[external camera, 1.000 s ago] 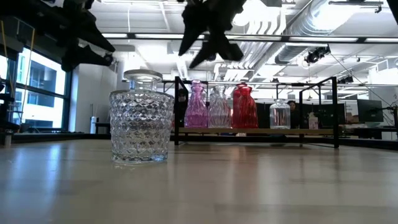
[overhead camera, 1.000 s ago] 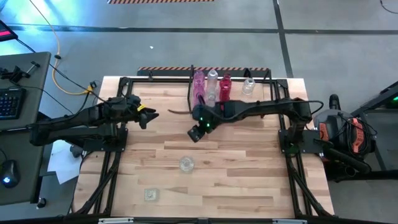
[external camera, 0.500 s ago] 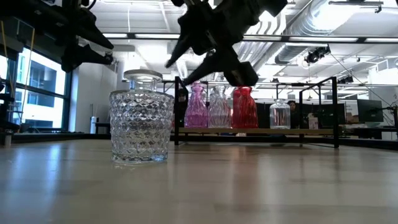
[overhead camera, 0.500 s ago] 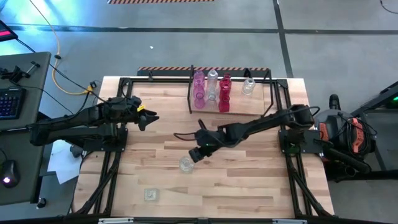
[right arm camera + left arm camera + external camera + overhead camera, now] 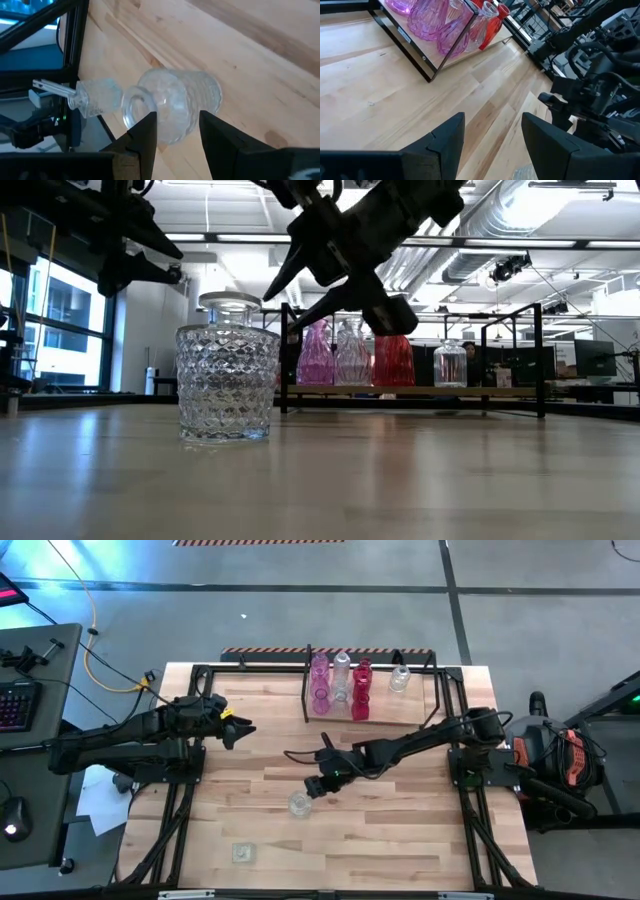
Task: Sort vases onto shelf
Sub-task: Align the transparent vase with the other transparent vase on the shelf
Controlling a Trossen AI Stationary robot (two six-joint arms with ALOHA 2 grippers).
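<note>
The near vase point(image 5: 224, 380) is clear glass with a diamond-cut pattern. On the shelf point(image 5: 420, 391) stand pink point(image 5: 316, 352), clear point(image 5: 351, 352) and red point(image 5: 394, 358) vases.

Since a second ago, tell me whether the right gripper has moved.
Yes. The right gripper has swung away from the shelf toward the table's near side, and now hangs open over the clear vase.

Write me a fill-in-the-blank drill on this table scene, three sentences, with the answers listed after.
1. The right gripper hangs with its fingers ____ just above the clear vase at mid-table.
2. The shelf stands at the table's ____ edge, holding pink, clear and red vases.
3. The ____ gripper waits open over the table's left part, away from every vase.

Missing words: open; far; left
</note>
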